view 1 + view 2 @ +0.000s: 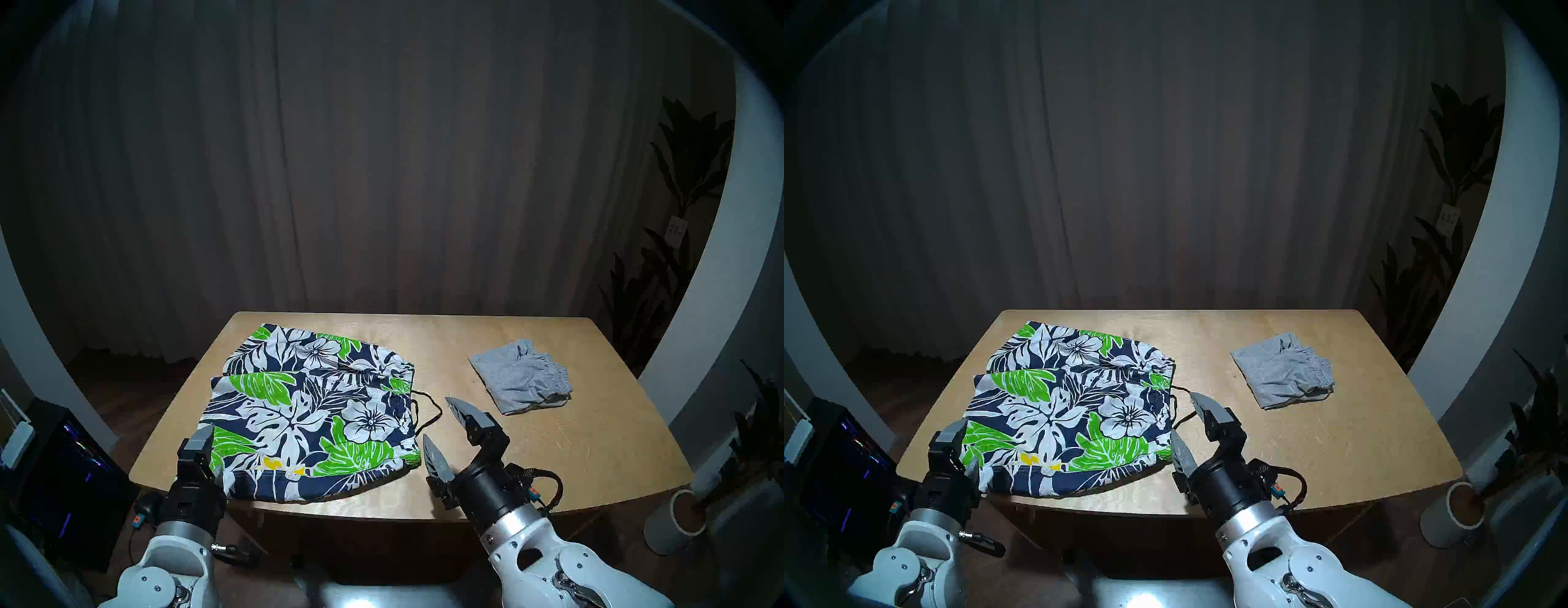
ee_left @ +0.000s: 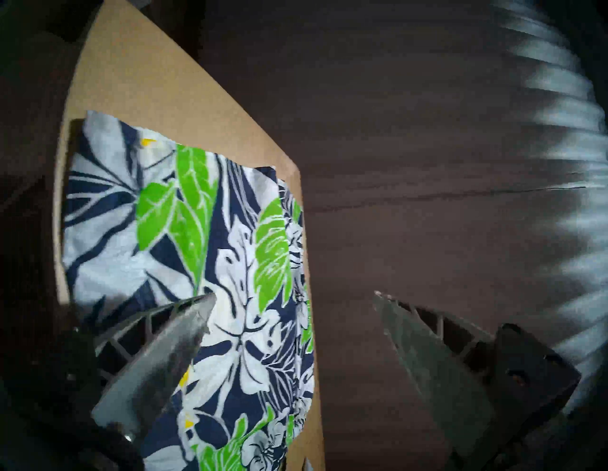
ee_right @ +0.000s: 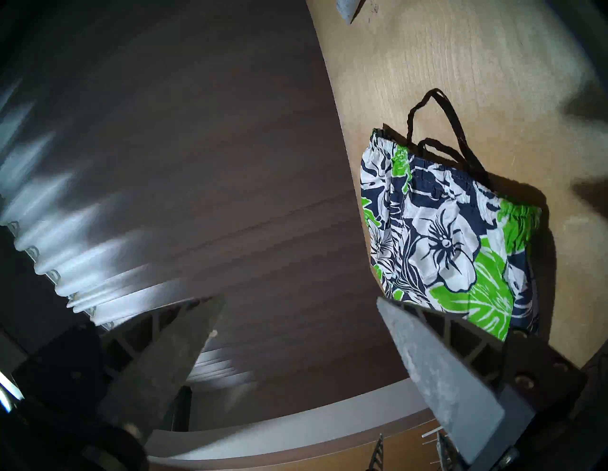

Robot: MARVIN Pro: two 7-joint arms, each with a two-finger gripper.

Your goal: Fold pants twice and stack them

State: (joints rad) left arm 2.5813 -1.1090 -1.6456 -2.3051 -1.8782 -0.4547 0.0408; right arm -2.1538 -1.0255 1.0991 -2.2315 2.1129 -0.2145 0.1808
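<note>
The navy floral pants lie flat on the left half of the wooden table, waistband to the right, with the dark drawstring trailing onto the wood. The small grey pants sit folded at the back right. My left gripper is open at the floral pair's near-left corner. In the left wrist view one finger is over the print and the other shows beyond the table's far edge. My right gripper hovers open and empty beside the waistband, near the drawstring.
Dark curtains hang behind the table. A computer case with coloured lights stands on the floor at the left. Potted plants and a white pot stand at the right. Bare wood lies between the two garments and along the near right edge.
</note>
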